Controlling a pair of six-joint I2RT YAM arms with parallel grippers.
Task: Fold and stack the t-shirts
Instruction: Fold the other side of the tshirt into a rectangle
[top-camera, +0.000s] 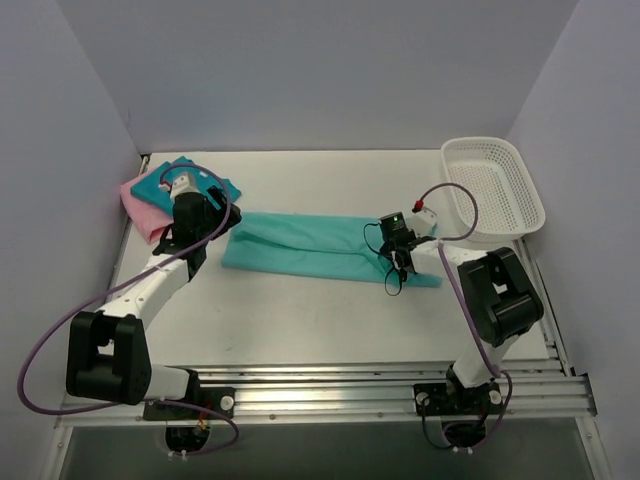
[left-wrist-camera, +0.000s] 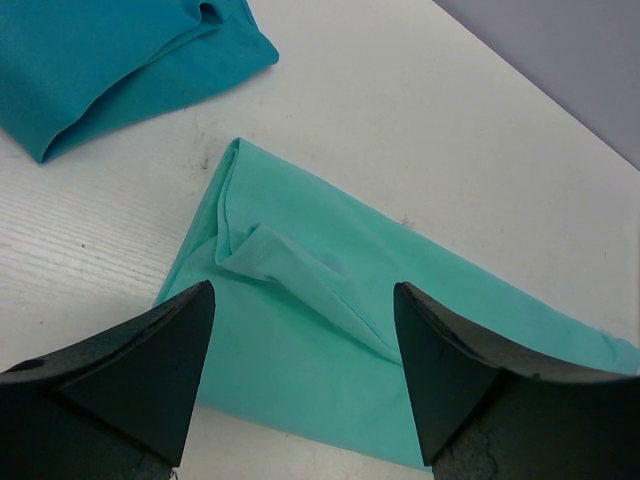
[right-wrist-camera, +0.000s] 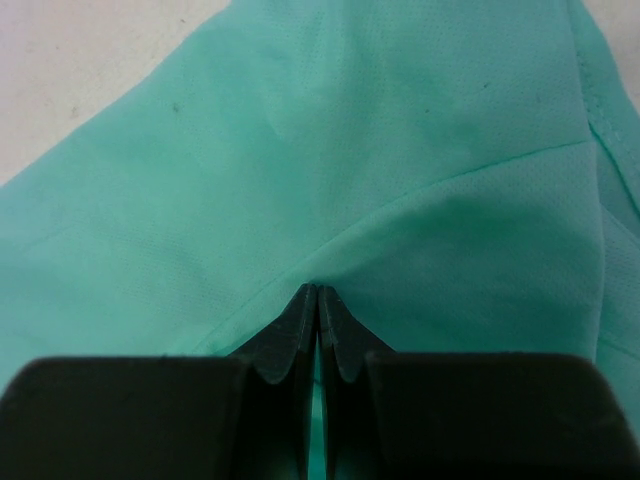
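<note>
The light sea-green t-shirt (top-camera: 320, 250) lies folded into a long strip across the table's middle. My left gripper (left-wrist-camera: 305, 350) is open and hovers above the strip's left end (left-wrist-camera: 300, 330), holding nothing. My right gripper (right-wrist-camera: 317, 295) is shut, holding nothing, at the sea-green shirt (right-wrist-camera: 400, 150) near its right end; in the top view it sits at the strip's right part (top-camera: 400, 255). The teal-blue t-shirt (top-camera: 195, 180) lies folded at the back left on the pink t-shirt (top-camera: 140, 205). It also shows in the left wrist view (left-wrist-camera: 110, 60).
A white plastic mesh basket (top-camera: 492, 190) stands at the back right, close to the right arm. Grey walls close in the table on three sides. A metal rail (top-camera: 330, 385) runs along the near edge.
</note>
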